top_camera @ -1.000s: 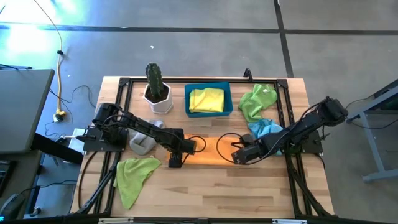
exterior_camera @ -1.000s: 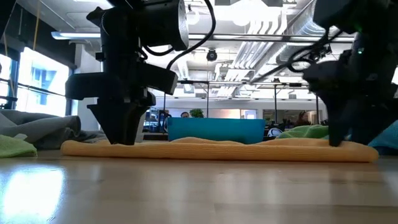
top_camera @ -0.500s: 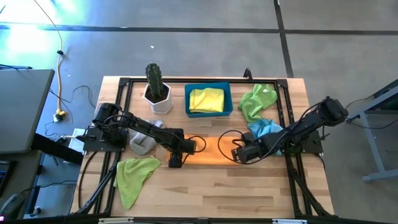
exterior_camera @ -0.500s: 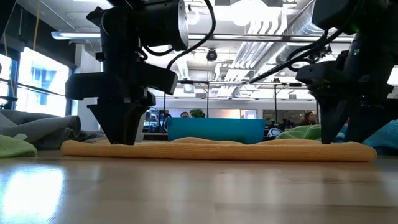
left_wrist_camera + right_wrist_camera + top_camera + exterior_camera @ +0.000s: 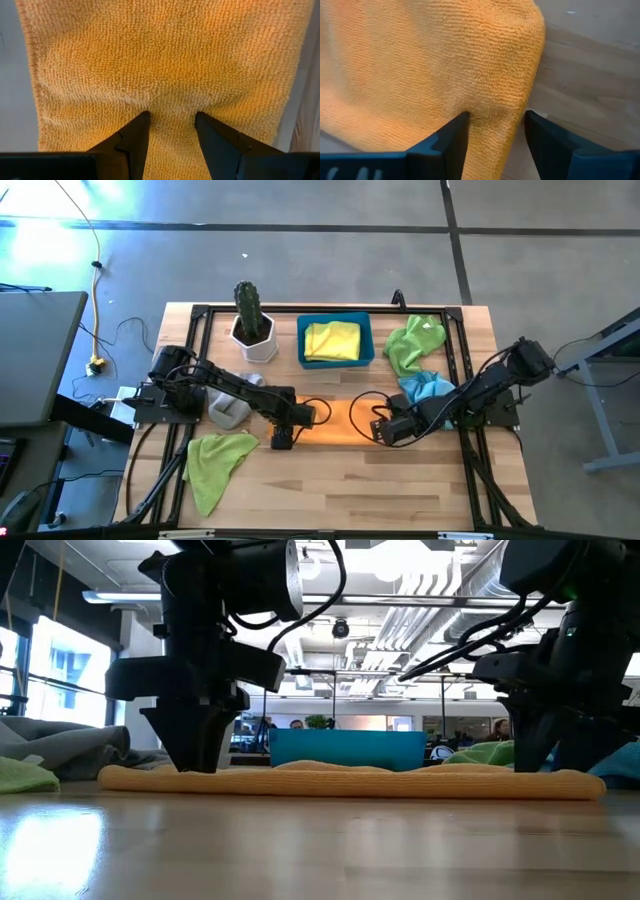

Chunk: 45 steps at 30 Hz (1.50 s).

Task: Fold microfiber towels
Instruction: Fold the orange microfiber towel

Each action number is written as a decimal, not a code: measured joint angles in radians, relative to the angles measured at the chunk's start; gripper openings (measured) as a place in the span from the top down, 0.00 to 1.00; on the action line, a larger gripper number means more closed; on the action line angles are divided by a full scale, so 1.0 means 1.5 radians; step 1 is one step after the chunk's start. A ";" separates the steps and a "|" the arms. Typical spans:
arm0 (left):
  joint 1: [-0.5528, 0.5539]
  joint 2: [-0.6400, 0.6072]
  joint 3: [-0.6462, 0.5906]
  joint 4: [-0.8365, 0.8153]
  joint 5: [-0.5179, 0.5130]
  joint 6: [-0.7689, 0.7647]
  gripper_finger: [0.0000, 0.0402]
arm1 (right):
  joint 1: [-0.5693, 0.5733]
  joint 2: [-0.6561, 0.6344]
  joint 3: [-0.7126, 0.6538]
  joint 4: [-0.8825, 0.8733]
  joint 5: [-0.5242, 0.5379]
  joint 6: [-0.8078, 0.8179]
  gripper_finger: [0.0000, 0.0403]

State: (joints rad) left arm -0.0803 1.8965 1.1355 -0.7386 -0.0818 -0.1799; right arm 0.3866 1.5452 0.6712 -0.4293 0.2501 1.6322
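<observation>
I have the orange towel (image 5: 335, 420) lying flat mid-surface, the left end effector (image 5: 171, 131) planted on its left end with fingers spread and tips pressed into the pile. My right end effector (image 5: 496, 132) sits on the other end, fingers spread astride the towel's edge. Beyond, the yellow towel (image 5: 332, 340) lies in the bin (image 5: 301, 342).

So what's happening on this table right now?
Both arms are working the large orange microfiber towel lying flat mid-table. The left claw and right claw each press down at opposite ends, fingers spread with cloth between them. A yellow towel sits in the blue plastic bin; other towels wait around.
</observation>
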 joint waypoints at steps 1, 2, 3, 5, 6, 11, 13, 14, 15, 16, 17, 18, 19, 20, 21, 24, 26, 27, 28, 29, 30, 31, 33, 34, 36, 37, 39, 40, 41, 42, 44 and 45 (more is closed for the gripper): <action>0.000 0.000 0.000 0.001 0.000 0.000 0.61 | 0.000 0.000 0.000 0.001 0.000 -0.008 0.57; 0.000 0.000 -0.001 0.002 -0.001 -0.001 0.61 | 0.000 0.001 0.000 0.002 0.002 -0.013 0.59; 0.000 0.000 -0.001 0.007 0.000 -0.006 0.61 | 0.000 0.002 -0.001 0.004 0.006 -0.018 0.61; 0.000 0.000 0.000 0.033 0.001 -0.016 0.61 | 0.001 0.003 -0.001 0.010 0.018 -0.022 0.64; -0.001 0.000 0.000 0.038 0.001 -0.019 0.61 | 0.001 0.004 -0.002 0.013 0.023 -0.022 0.66; 0.000 0.000 0.000 0.057 -0.003 -0.042 0.61 | 0.001 0.012 -0.002 0.020 0.033 -0.022 0.77; 0.000 -0.001 0.001 0.056 -0.008 -0.056 0.61 | 0.000 0.014 -0.002 0.020 0.036 -0.022 0.83; 0.000 -0.002 0.004 0.054 -0.014 -0.065 0.61 | 0.000 0.014 -0.002 0.020 0.037 -0.022 0.86; -0.001 -0.003 0.006 0.053 -0.022 -0.071 0.61 | 0.000 0.015 -0.002 0.019 0.037 -0.022 0.90; -0.001 -0.004 0.008 0.052 -0.030 -0.077 0.61 | 0.000 0.015 -0.002 0.019 0.038 -0.022 0.93; -0.001 -0.004 0.012 0.051 -0.038 -0.082 0.61 | 0.000 0.015 -0.002 0.019 0.038 -0.023 0.96; -0.001 -0.004 0.017 0.049 -0.045 -0.084 0.61 | 0.000 0.015 -0.002 0.019 0.038 -0.024 0.98; 0.000 -0.004 0.023 0.045 -0.052 -0.088 0.61 | 0.000 0.015 -0.001 0.016 0.037 -0.024 0.99; 0.000 -0.005 0.031 0.037 -0.055 -0.089 0.61 | 0.000 0.015 -0.001 0.012 0.034 -0.024 0.98; 0.001 -0.006 0.040 0.022 -0.059 -0.091 0.61 | 0.000 0.013 0.000 0.004 0.030 -0.023 0.98; 0.000 -0.007 0.058 -0.027 -0.064 -0.095 0.61 | 0.000 0.011 0.001 -0.028 0.014 -0.027 0.99; 0.000 -0.008 0.060 -0.053 -0.072 -0.110 0.61 | -0.001 0.011 0.002 -0.044 0.005 -0.031 0.99; 0.000 -0.008 0.060 -0.067 -0.073 -0.121 0.61 | -0.001 0.011 0.002 -0.047 0.004 -0.035 0.99; 0.000 -0.008 0.060 -0.083 -0.074 -0.130 0.61 | -0.001 0.011 0.002 -0.051 0.002 -0.039 0.99; 0.001 -0.008 0.060 -0.102 -0.074 -0.137 0.61 | -0.001 0.011 0.002 -0.054 0.001 -0.042 1.00; 0.001 -0.008 0.060 -0.121 -0.075 -0.141 0.61 | -0.001 0.011 0.002 -0.056 -0.001 -0.043 1.00; 0.001 -0.008 0.060 -0.138 -0.076 -0.146 0.61 | -0.001 0.011 0.005 -0.065 -0.004 -0.045 1.00; 0.000 -0.009 0.060 -0.168 -0.080 -0.154 0.61 | 0.000 0.011 0.017 -0.102 -0.013 -0.057 1.00; -0.003 -0.009 0.060 -0.177 -0.081 -0.158 0.61 | 0.000 0.012 0.028 -0.132 -0.018 -0.064 1.00; -0.010 -0.013 0.061 -0.193 -0.081 -0.160 0.61 | 0.000 0.014 0.055 -0.218 -0.031 -0.076 1.00; -0.015 -0.020 0.061 -0.205 -0.080 -0.160 0.61 | 0.000 0.015 0.067 -0.271 -0.038 -0.082 1.00; -0.024 -0.031 0.062 -0.212 -0.081 -0.161 0.61 | 0.000 0.015 0.097 -0.357 -0.051 -0.092 1.00; -0.028 -0.035 0.062 -0.211 -0.080 -0.167 0.61 | 0.000 0.014 0.112 -0.383 -0.061 -0.100 1.00; -0.032 -0.041 0.061 -0.211 -0.080 -0.172 0.61 | 0.000 0.014 0.123 -0.413 -0.069 -0.107 1.00; -0.036 -0.050 0.061 -0.211 -0.080 -0.177 0.61 | 0.000 0.013 0.129 -0.439 -0.080 -0.113 1.00; -0.043 -0.067 0.064 -0.210 -0.080 -0.198 0.61 | 0.000 0.014 0.141 -0.459 -0.103 -0.117 1.00; -0.047 -0.078 0.063 -0.212 -0.080 -0.210 0.61 | 0.000 0.014 0.151 -0.457 -0.113 -0.117 1.00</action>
State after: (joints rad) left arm -0.1504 1.7800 1.2305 -1.0559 -0.2018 -0.4943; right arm 0.3866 1.5657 0.8981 -1.1155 0.0804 1.4571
